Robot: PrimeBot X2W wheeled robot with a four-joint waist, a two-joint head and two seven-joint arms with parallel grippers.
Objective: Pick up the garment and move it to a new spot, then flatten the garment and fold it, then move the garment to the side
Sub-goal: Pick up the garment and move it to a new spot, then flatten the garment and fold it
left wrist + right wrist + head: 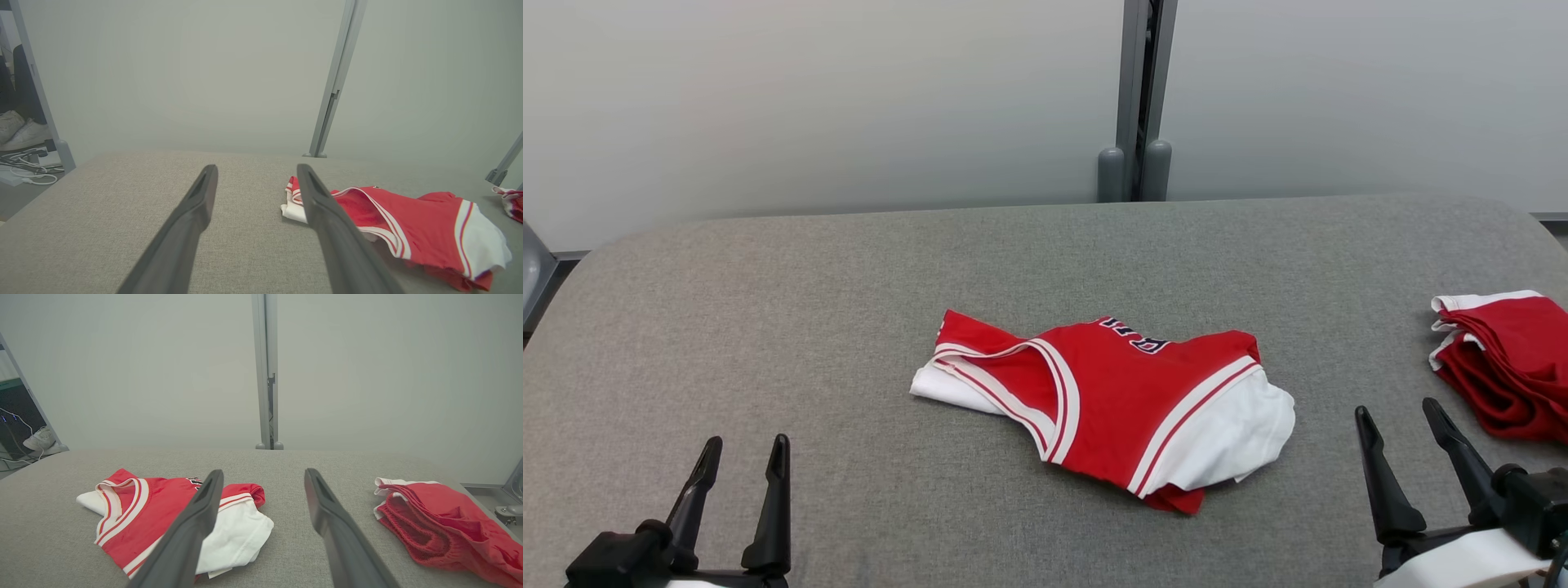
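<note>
A crumpled red jersey [1107, 400] lay mid-table [849, 269]. Both grippers, left [742, 461] and right [1401, 426], hovered open. Red shorts [1507, 363] sat far right.

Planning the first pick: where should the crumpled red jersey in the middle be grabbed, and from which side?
Probably the raised striped armhole rim of the jersey, from its left with the left gripper: that rim loops upward, offering a free edge to pinch.

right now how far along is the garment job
Done: nothing that shows. The red and white jersey lies bunched, not flat, in the middle of the table. A separate red pile sits at the right edge.
In hand: nothing. The left gripper and right gripper are open, empty and clear of the cloth.
Left: pick up, move, flatten, fold, set aside.
</note>
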